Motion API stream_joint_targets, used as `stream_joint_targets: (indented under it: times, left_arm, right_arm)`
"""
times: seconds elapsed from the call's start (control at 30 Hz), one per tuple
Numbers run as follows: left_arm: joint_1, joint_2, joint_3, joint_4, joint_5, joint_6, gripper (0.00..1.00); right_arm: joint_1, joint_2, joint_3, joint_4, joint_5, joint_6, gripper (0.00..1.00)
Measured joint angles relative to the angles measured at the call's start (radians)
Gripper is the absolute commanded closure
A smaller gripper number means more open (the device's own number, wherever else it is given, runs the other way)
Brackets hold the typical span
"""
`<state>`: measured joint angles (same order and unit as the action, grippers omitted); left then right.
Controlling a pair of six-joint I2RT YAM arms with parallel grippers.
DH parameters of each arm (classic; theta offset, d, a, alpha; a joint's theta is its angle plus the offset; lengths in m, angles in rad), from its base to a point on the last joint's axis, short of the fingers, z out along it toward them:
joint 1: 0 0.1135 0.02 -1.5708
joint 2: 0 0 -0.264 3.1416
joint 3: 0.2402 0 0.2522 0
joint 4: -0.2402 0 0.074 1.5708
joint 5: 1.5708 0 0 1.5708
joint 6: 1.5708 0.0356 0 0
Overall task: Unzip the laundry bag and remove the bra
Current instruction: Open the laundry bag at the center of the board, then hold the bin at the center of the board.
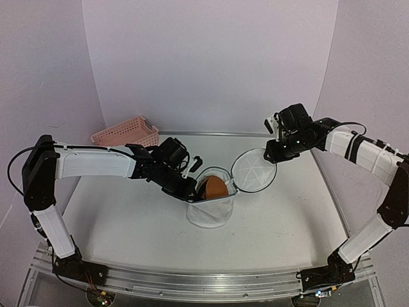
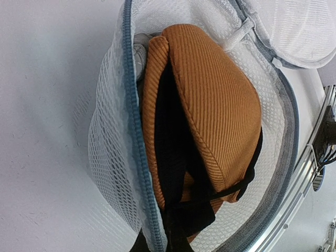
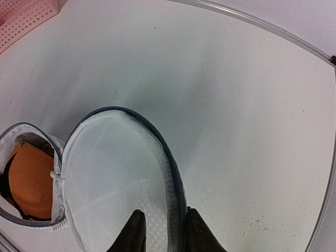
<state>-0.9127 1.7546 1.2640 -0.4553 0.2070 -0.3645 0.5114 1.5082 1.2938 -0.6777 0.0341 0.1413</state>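
Well, the laundry bag (image 1: 211, 211) stands in the middle of the bench (image 1: 128, 224) with its mouth up. Its round lid (image 1: 254, 171) is flopped open to the bag's right. The bra (image 1: 214, 187), orange with black parts, sits inside the bag. It looks folded, and its long way seems to run from the bag's mouth down to the bottom. Our left gripper (image 1: 193, 194) is at the bag's left rim, dipped into the mouth, so the bra lies just to its right. This gripper is pressed together, but we cannot tell if it pinches the bra, a strap or the mesh. Our right gripper (image 3: 165, 215) is at the far edge of the lid, away from the bag. It is a little spread, with the lid's grey rim between its fingers. We think the left arm is nearer, so it should pull the bra straight up out of the bag's mouth.
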Motion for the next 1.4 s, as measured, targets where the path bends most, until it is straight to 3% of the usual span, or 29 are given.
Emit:
stream_joint_targets:
  times: [0.2, 0.43, 0.6, 1.0, 1.4]
  left_arm:
    - [0.0, 0.0, 0.0, -0.001, 0.008, 0.018, 1.0]
    - [-0.005, 0.001, 0.0, -0.003, 0.01, 0.025, 1.0]
    - [-0.01, 0.003, 0.0, -0.01, 0.011, 0.024, 0.94]
    - [-0.011, 0.006, 0.03, -0.026, 0.008, 0.016, 0.49]
    - [-0.012, -0.038, 0.122, -0.062, -0.011, -0.011, 0.24]
  right_arm:
    - [-0.007, -0.01, -0.014, 0.048, -0.03, 0.021, 0.54]
    - [-0.007, -0.031, -0.017, 0.084, -0.007, 0.033, 0.48]
    - [-0.007, -0.059, -0.058, 0.097, 0.039, 0.037, 0.47]
    - [-0.007, -0.178, -0.112, 0.137, 0.006, 0.05, 0.46]
    - [-0.007, -0.241, -0.177, 0.155, -0.019, 0.058, 0.44]
